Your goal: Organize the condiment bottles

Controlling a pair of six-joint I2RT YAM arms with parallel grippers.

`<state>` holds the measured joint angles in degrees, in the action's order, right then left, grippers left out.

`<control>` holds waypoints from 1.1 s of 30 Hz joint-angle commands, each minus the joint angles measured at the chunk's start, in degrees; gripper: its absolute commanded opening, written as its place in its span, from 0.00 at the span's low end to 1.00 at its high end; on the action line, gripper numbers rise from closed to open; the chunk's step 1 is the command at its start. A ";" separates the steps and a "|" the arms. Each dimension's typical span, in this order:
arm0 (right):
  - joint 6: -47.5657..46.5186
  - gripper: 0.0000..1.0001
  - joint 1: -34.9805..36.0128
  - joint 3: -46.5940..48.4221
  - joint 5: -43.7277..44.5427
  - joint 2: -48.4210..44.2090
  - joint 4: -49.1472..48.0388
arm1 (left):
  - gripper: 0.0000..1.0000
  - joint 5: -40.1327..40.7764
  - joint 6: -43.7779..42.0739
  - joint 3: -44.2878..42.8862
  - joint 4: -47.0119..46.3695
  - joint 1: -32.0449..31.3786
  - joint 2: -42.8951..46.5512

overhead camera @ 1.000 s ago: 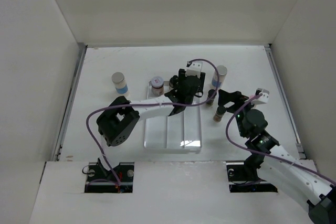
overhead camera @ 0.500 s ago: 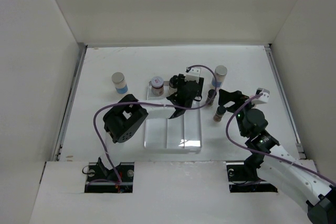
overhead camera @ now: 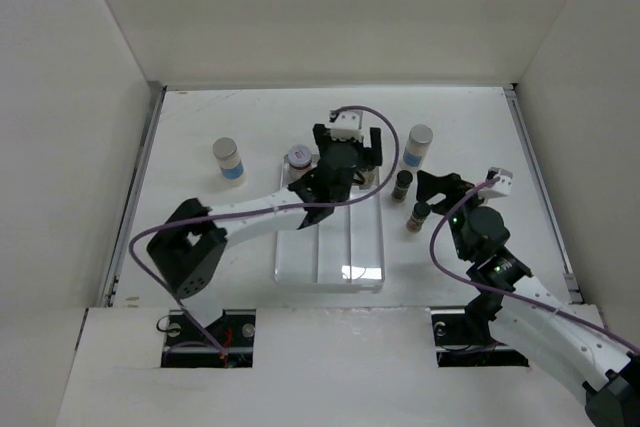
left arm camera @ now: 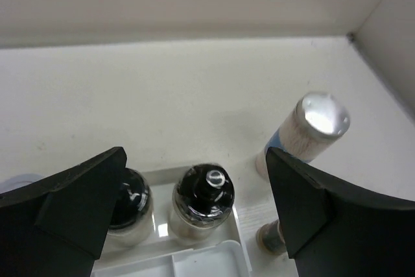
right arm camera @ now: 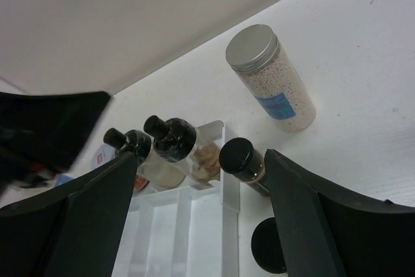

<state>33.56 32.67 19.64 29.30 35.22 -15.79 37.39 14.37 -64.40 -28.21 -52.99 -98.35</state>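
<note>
Over the far end of the clear tray (overhead camera: 330, 257) the left gripper (left arm camera: 194, 160) is hovering with its jaws spread wide and nothing between them. Just below that gap two black-capped jars (left arm camera: 206, 200) are standing upright, side by side, against the tray's far wall, though which compartment each is occupying I cannot tell. To the right of the tray the right gripper (right arm camera: 201, 157) is waiting with its jaws likewise apart and empty, facing two black-capped bottles (overhead camera: 402, 184) that are standing on the table (overhead camera: 250, 117) outside the tray, one just beside its right wall and the other a little nearer. A pink-capped jar (overhead camera: 298, 157) is standing just inside the tray's far left corner, close under the left arm. The left silver-capped bottle (overhead camera: 228, 160) is sitting well apart to the left, and the right silver-capped bottle (overhead camera: 418, 147) is standing at the far right. Judging from this layout, the work is sitting between placements: three jars are filed and four are waiting outside. For the left arm, the left silver-capped bottle is looking like the handiest next pick. That is calling for a shift left off the tray without brushing the three filed jars, a descent with the jaws straddling the bottle's body below its cap, and a firm closing before lifting it over the tray wall.
</note>
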 commanded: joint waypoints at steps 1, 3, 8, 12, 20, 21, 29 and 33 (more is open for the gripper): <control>0.80 0.79 -0.28 -0.74 -1.26 -0.42 -1.96 | 0.90 5.40 1.18 4.18 -0.81 2.49 10.61; 0.63 0.63 -0.02 -0.57 -1.00 0.11 -2.14 | 0.91 8.74 3.46 7.52 3.57 5.03 15.79; 0.54 0.33 0.42 0.22 -1.96 3.09 -2.31 | 0.93 14.37 8.30 12.89 20.79 15.83 27.49; 0.37 0.49 1.21 0.31 -1.79 4.68 -3.10 | 0.94 14.56 10.32 13.78 28.98 25.16 30.23; 0.19 0.88 1.57 0.66 -3.63 6.79 -4.33 | 0.94 11.14 11.56 13.43 27.77 33.61 21.72; 0.19 0.89 1.57 0.75 -4.07 6.96 -4.42 | 0.94 10.00 11.56 13.16 26.72 34.22 20.57; -0.07 0.92 2.00 1.37 -5.83 8.81 -4.86 | 0.92 5.33 11.20 8.86 24.08 39.32 12.31; 0.10 0.92 1.83 1.10 -6.00 9.07 -5.04 | 0.82 3.49 11.38 7.80 23.64 40.29 10.19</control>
<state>34.04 34.17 19.64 24.56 44.29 -17.34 42.44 25.45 -53.82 -2.24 -13.54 -87.99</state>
